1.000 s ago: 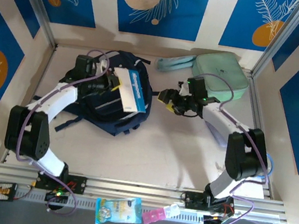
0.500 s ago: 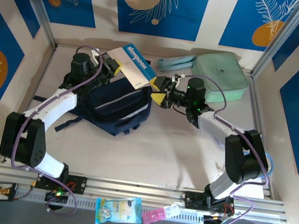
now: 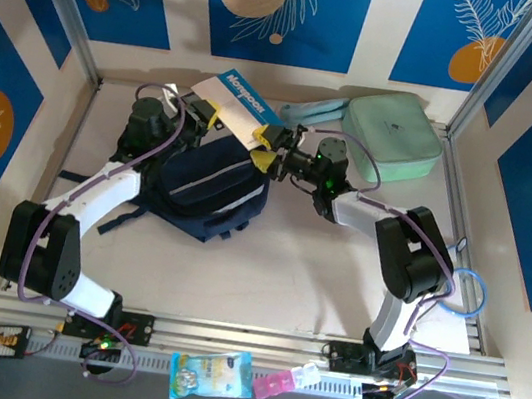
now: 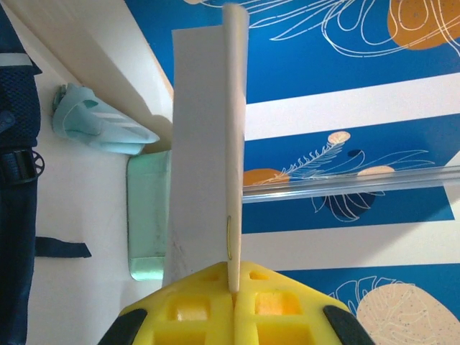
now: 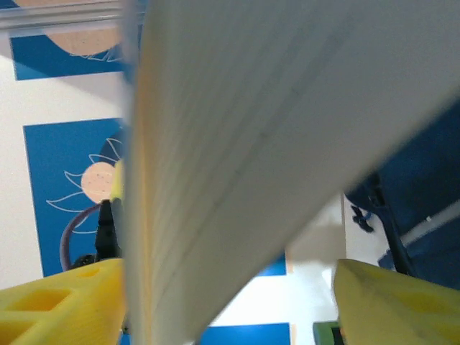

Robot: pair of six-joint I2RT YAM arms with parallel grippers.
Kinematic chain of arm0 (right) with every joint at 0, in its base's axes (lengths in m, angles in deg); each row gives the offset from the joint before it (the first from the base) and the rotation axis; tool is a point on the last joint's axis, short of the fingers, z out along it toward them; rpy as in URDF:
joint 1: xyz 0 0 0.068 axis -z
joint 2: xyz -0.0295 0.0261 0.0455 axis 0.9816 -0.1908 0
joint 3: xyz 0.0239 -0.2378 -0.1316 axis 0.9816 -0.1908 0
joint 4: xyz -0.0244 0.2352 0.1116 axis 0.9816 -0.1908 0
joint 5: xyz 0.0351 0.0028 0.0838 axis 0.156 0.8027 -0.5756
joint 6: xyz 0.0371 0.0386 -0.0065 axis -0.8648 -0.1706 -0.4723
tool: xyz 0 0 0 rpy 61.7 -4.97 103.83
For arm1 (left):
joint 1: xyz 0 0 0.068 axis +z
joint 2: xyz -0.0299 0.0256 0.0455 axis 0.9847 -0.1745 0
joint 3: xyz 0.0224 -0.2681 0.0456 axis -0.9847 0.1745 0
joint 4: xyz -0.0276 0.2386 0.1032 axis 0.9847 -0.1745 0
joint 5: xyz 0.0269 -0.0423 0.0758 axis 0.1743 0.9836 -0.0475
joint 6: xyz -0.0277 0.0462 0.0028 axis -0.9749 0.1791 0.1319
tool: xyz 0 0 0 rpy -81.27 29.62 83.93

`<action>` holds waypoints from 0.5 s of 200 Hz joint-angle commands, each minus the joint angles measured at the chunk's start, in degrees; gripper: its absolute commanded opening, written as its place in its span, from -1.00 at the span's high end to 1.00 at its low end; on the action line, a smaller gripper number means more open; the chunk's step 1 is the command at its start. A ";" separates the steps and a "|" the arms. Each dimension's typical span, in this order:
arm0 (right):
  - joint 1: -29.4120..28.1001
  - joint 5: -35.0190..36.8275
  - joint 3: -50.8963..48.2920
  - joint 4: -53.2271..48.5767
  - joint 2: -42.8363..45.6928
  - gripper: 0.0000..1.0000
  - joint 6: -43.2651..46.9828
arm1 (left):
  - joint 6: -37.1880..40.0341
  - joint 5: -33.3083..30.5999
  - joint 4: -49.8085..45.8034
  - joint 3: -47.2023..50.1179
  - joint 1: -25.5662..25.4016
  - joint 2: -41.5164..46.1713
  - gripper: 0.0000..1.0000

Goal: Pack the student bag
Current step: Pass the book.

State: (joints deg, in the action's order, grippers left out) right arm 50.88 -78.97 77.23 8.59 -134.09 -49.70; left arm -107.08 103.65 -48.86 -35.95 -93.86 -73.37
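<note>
above the table (image 3: 276, 262), the book (image 3: 238, 106) now hangs clear of the bag (image 3: 212, 186), left gripper (image 3: 211, 113) clamped on it, right gripper (image 3: 262, 146) gaping round its end, so nothing's packed.

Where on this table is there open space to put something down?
The widest bare patch is the table in front of the student bag, between the two arm bases. The back is crowded: bag, notebook with the left gripper and right gripper at it, pale pouch and mint case.
</note>
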 commanded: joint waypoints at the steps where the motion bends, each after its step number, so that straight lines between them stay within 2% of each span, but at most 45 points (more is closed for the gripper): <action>1: 0.17 3.66 1.07 4.87 -0.35 -0.17 -3.33 | -0.76 -1.16 3.12 0.81 -0.66 1.50 1.00; 33: 0.89 6.03 -0.91 4.90 1.06 0.42 -3.32 | -0.45 -0.53 2.48 0.88 -0.72 1.47 1.00; 69: 1.96 6.09 -1.97 4.80 2.97 0.83 -0.75 | -0.21 -0.81 -0.95 1.25 -0.69 2.00 1.00; 91: 2.61 6.10 -2.85 4.95 4.14 0.98 1.39 | 0.77 -0.26 -2.73 0.61 -0.71 2.27 0.68; 100: 2.99 5.99 -3.39 4.54 4.77 1.00 2.32 | 2.20 -0.23 -4.38 0.14 -0.68 2.55 0.48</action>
State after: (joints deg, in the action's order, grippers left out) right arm 52.63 -74.18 75.31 12.04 -132.78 -50.91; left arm -107.49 103.32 -50.85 -35.16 -94.13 -73.30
